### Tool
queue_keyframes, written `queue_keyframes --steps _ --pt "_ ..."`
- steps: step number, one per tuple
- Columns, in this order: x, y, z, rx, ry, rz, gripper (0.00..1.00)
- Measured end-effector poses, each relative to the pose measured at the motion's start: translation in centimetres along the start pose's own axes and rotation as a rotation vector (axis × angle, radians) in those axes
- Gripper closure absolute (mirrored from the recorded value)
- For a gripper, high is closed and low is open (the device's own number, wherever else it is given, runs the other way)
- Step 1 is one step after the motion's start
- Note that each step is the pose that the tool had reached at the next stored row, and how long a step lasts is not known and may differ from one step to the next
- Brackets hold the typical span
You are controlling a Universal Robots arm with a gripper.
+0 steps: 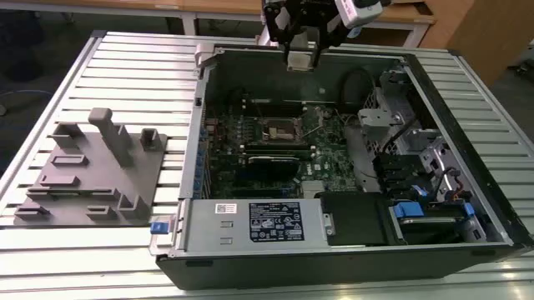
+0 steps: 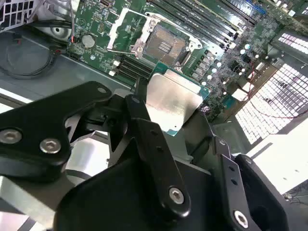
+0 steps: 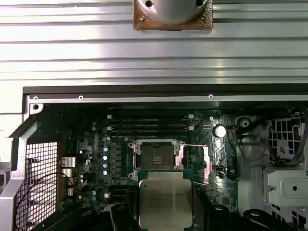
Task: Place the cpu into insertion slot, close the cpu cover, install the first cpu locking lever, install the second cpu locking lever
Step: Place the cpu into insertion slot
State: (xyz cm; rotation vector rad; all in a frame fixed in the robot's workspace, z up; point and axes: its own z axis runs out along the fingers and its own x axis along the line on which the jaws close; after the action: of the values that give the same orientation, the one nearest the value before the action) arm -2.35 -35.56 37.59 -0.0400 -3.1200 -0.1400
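Now my jaws grip the cpu (image 1: 301,60) by its edges, I think to spare its contacts, at the upper middle of the exterior view, well apart from the open insertion slot (image 1: 282,131) at centre.

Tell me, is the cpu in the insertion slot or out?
Out. The hand holds the cpu in the air; the insertion slot shows bare contacts.

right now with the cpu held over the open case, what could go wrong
1. The gripper pinches the cpu by its edges, high above the green board; a slip would likely drop it among the components.
2. The insertion slot lies open with its contacts bare; a tilted or offset landing could damage them.
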Motion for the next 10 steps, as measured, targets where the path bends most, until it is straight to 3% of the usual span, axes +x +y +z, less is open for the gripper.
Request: queue_keyframes --steps 10 --pt "-0.01 -0.03 0.32 -0.0001 -0.0004 0.0 0.46"
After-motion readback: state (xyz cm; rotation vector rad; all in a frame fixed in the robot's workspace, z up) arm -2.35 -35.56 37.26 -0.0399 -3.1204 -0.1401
